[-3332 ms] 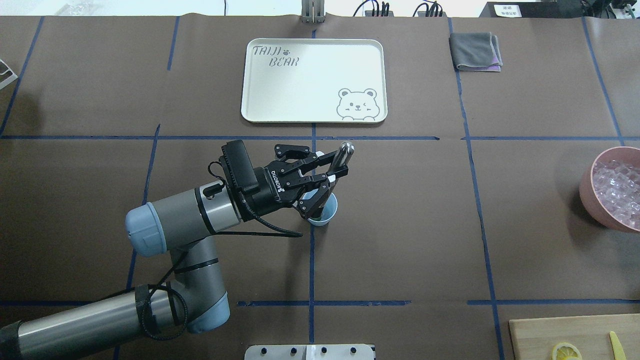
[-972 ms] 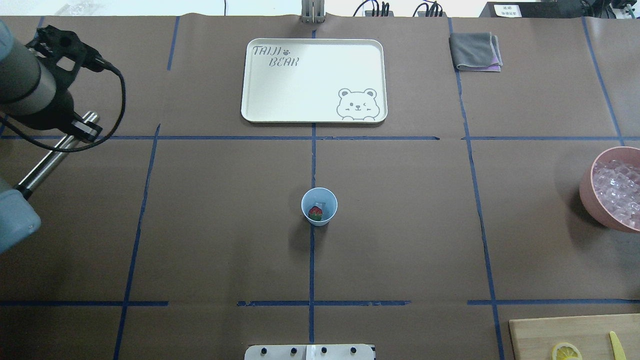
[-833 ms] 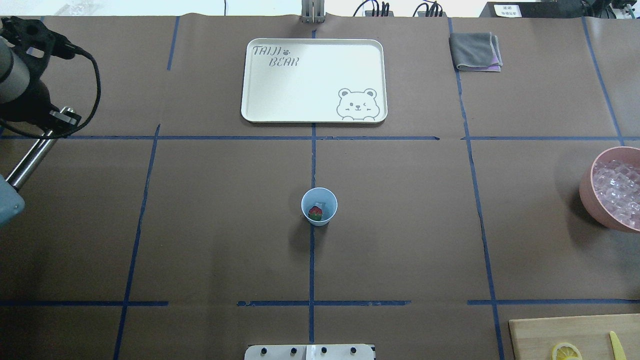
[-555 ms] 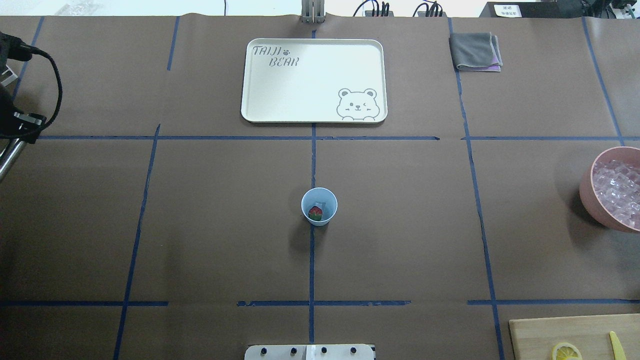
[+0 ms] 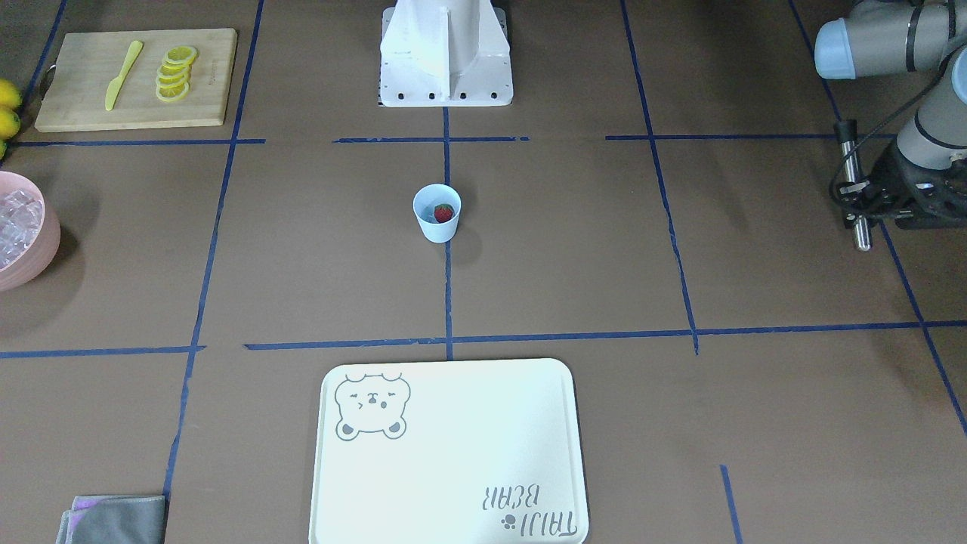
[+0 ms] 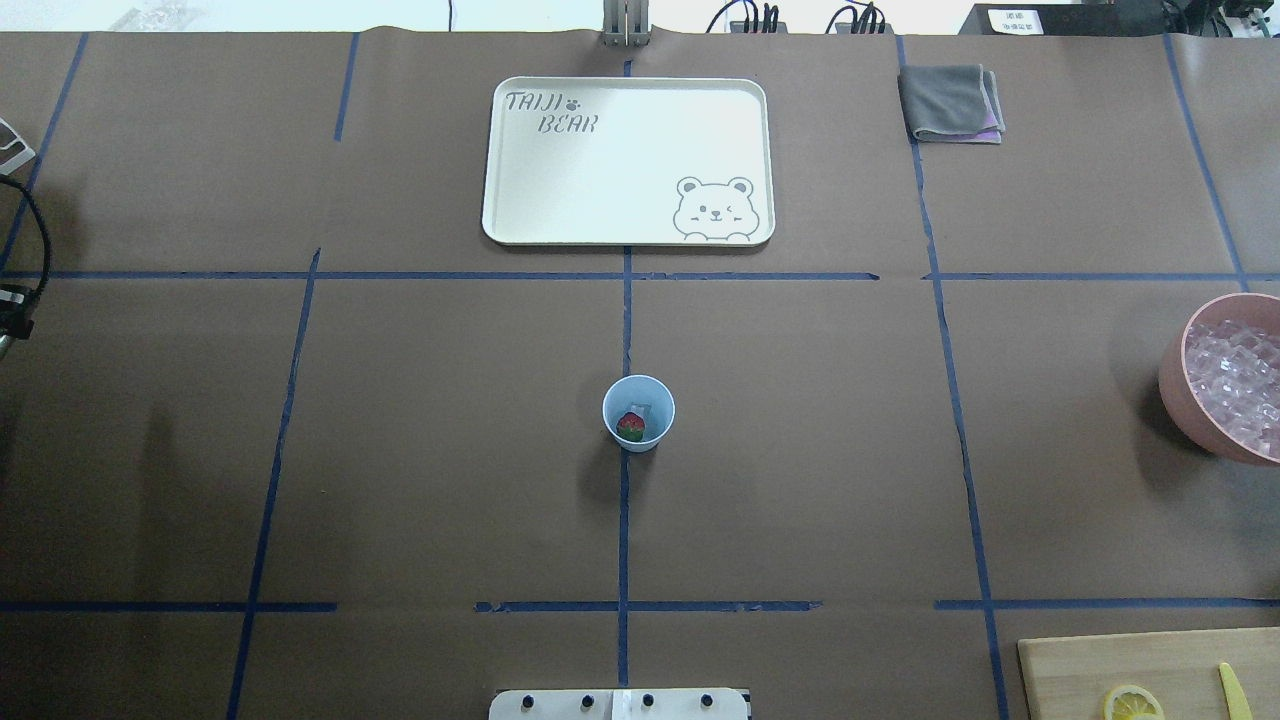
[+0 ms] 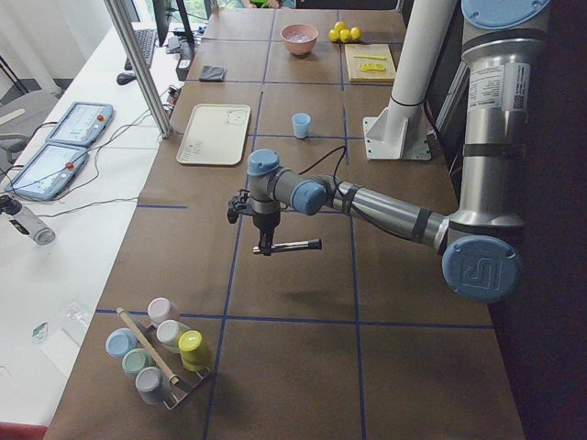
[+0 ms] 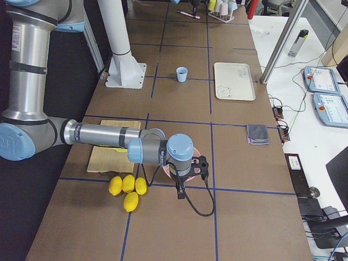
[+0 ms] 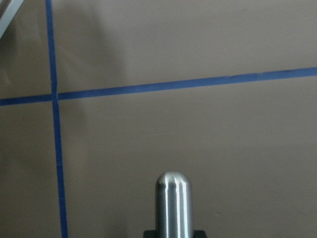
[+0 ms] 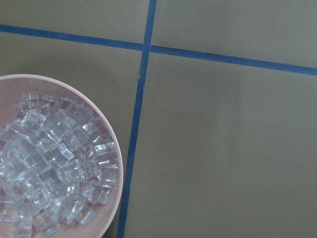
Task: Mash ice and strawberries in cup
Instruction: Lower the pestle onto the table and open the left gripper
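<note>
The light blue cup (image 5: 437, 227) (image 6: 638, 440) stands upright at the table's middle. A red strawberry (image 5: 443, 212) (image 6: 631, 427) lies inside it beside a clear ice piece (image 6: 646, 409). My left gripper (image 5: 856, 205) (image 7: 266, 242) is far off at the table's left end. It is shut on a metal muddler rod (image 5: 849, 162) whose rounded tip shows in the left wrist view (image 9: 173, 203). My right gripper (image 8: 180, 187) hovers by the pink bowl; I cannot tell if it is open or shut. Many ice cubes (image 10: 54, 163) (image 6: 1235, 380) fill that bowl.
The pink bowl (image 6: 1172, 390) (image 5: 41, 253) sits at the right edge. A white bear tray (image 6: 628, 160) lies beyond the cup, a grey cloth (image 6: 950, 102) to its right. A cutting board (image 5: 75, 106) holds lemon slices (image 5: 175, 72) and a yellow knife (image 5: 121, 75).
My left arm has lifted the rod out of the cup and swung away to the left, almost out of the overhead view. The cup stands uncovered with the strawberry showing.
</note>
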`<state>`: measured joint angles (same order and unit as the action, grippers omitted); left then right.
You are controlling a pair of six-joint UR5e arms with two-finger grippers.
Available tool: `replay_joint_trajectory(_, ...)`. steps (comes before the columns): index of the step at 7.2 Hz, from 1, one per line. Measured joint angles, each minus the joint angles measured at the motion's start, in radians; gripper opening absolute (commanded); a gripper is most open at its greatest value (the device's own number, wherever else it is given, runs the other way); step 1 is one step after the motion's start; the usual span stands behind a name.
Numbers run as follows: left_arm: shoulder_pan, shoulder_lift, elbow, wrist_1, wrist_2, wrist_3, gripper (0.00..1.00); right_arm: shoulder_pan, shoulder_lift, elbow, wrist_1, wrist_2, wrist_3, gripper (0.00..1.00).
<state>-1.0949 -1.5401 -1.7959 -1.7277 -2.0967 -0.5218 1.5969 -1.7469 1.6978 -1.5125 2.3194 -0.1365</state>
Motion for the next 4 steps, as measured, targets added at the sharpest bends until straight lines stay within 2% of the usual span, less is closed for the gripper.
replay_joint_trajectory(1, -0.003, 0.028, 0.054, -0.097, -0.007, -0.007, 0.0, 0.0, 0.0, 0.0, 0.0, 0.0, 0.0, 1.0)
replay_joint_trajectory(4, -0.005, 0.099, 0.222, -0.497, -0.004, -0.139, 0.0, 0.0, 0.0, 0.0, 0.0, 0.0, 0.0, 1.0)
